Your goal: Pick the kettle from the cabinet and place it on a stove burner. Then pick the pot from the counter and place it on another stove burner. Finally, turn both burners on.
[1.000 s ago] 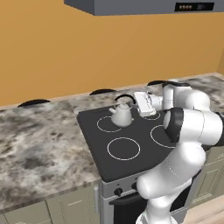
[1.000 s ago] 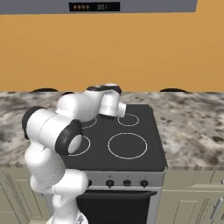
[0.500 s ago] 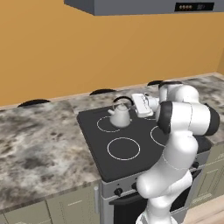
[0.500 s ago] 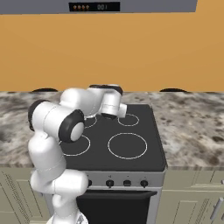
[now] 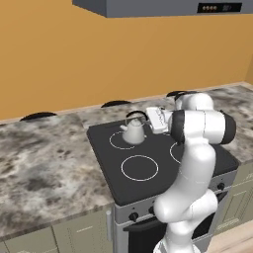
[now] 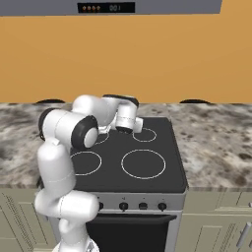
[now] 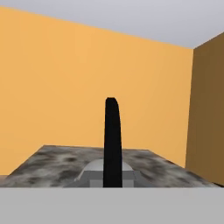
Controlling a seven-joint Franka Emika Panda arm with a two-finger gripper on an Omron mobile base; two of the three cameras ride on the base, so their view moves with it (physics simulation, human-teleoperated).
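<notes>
The small silver-grey kettle [image 5: 133, 133] stands upright on the back-left burner ring [image 5: 117, 142] of the black cooktop [image 5: 106, 148]. My gripper [image 5: 148, 118] reaches in level from the kettle's right and is shut on the right side of its arched black handle [image 5: 136, 114]. In the hand view the handle [image 7: 112, 140] rises edge-on at the centre, with the kettle's rounded top [image 7: 94, 166] just behind it. The pot is out of view.
Three burner rings lie bare: front-left [image 5: 140, 167], front-right [image 6: 143, 164] and back-right [image 6: 144, 134]. Black knobs [image 6: 123, 206] line the stove front. The marble-look counter [image 5: 39, 158] flanks the stove on both sides. An orange wall stands close behind, and a range hood [image 5: 163, 6] hangs above.
My elbow and forearm have swung to a more upright pose above the stove's right side. The hand and the kettle have shifted slightly on the back-left burner.
</notes>
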